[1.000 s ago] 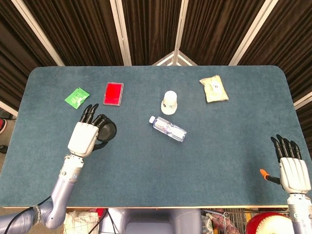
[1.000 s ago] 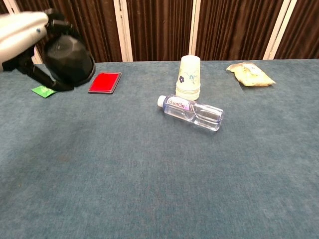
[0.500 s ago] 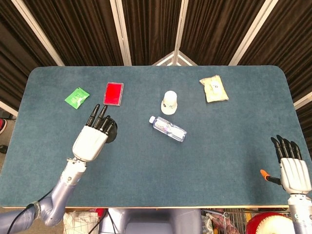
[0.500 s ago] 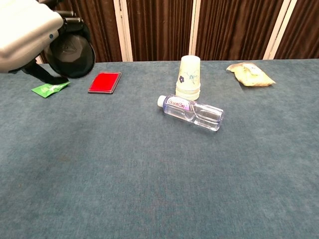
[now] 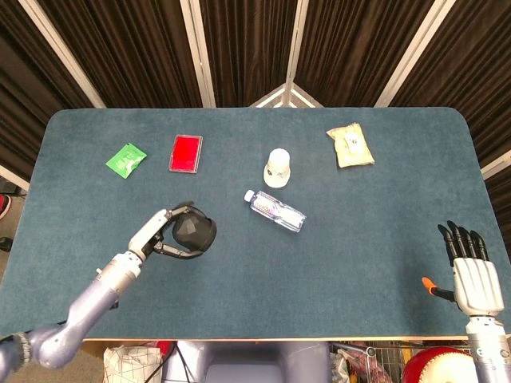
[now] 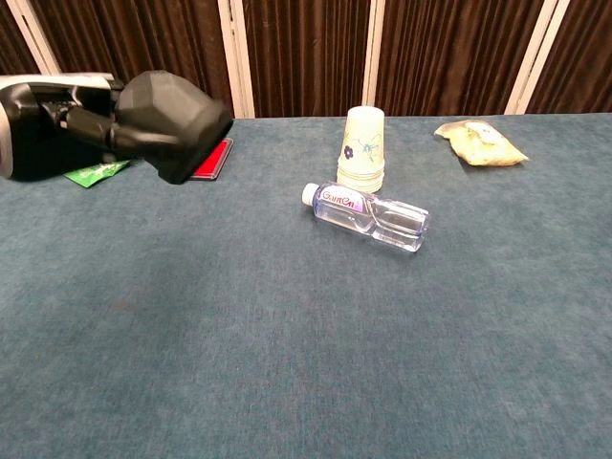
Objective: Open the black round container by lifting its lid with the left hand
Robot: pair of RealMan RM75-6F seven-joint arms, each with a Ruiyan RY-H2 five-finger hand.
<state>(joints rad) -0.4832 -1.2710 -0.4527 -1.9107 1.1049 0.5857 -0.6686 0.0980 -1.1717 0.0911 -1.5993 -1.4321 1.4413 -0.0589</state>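
Gripping the black round container (image 5: 194, 233), the left hand (image 5: 160, 237) is seen well above the left part of the blue desk (image 5: 359, 239), its fingers (image 5: 177, 211) wrapped around the dark faceted body from both sides. In the chest view the same container (image 6: 172, 124) is held clear of the desk surface, tilted on its side, with the left hand (image 6: 48, 124) at its left. Whether the piece in the grasp is the whole container or only its lid cannot be told; no separate base is visible on the desk.

The right hand (image 5: 469, 275) is kept at the near-right edge, well apart from everything, its fingers straight and apart, holding nothing.

Further back a red flat case (image 5: 185, 153) and a green packet (image 5: 126, 159) are laid, with a paper cup (image 5: 277, 168) standing upright and a clear water bottle (image 5: 275, 211) lying on its side just beside it. A yellowish packet (image 5: 350, 145) is set toward the far right.

The step in hand is judged to be turning the grasped container in the air, with the opening not yet shown as done. Next, the container would likely need to be set upright on the desk so that the lid alone can be taken from above and lifted straight off; a tilted hold risks the base coming along or dropping.
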